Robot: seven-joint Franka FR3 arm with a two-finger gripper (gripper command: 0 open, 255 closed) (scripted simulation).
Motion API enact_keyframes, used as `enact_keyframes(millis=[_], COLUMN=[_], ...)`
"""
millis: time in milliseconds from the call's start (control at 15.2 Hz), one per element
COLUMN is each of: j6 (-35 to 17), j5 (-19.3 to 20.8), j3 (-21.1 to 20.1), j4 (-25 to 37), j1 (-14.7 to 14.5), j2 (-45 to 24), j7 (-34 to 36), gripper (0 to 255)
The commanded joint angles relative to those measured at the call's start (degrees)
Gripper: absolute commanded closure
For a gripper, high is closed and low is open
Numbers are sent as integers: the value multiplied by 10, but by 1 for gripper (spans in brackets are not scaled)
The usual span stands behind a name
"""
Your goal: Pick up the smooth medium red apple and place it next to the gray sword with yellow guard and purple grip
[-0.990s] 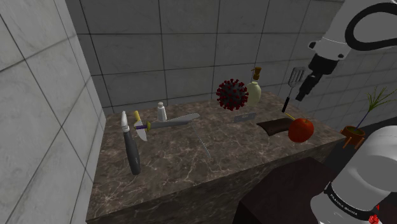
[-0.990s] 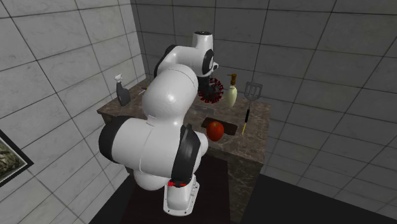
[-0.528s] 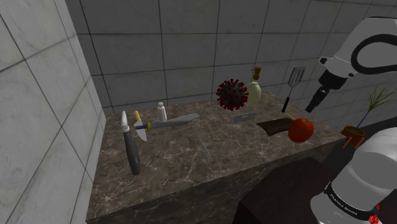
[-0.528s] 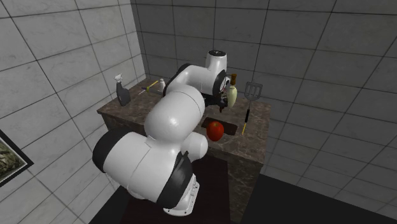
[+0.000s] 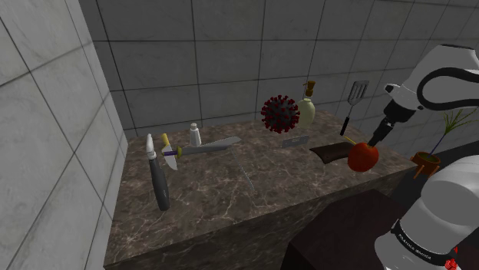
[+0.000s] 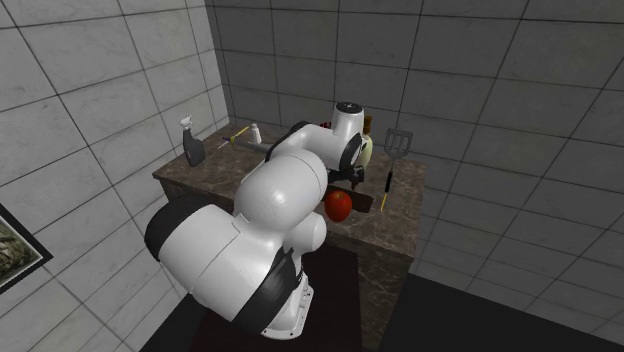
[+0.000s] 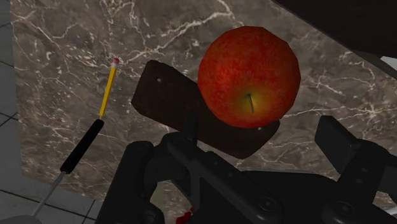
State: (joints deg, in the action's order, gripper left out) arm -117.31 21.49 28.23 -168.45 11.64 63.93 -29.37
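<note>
Approach step: gripper (image 7: 235, 141) hovers over red apple (image 7: 249, 76), fingers wide and empty, apple by dark slab (image 7: 167, 97) at counter's (image 5: 230, 201) 3 o'clock end in shoulder view, so next lower and close, sword (image 5: 201, 148) off at 9 o'clock.

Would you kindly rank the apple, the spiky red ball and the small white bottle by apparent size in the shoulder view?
Largest: spiky red ball.
Next: apple, slightly smaller despite sitting nearer the camera.
Smallest: small white bottle.
</note>
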Motion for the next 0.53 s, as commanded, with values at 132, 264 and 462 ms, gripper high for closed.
enact_keyframes(millis=[132, 264, 462], j6=[-25, -25, -25], j5=[8, 8, 8], j3=[9, 9, 9], j4=[-14, -14, -14], j1=[2, 2, 2], j2=[-11, -11, -11], j7=[0, 0, 0], gripper=[0, 0, 0])
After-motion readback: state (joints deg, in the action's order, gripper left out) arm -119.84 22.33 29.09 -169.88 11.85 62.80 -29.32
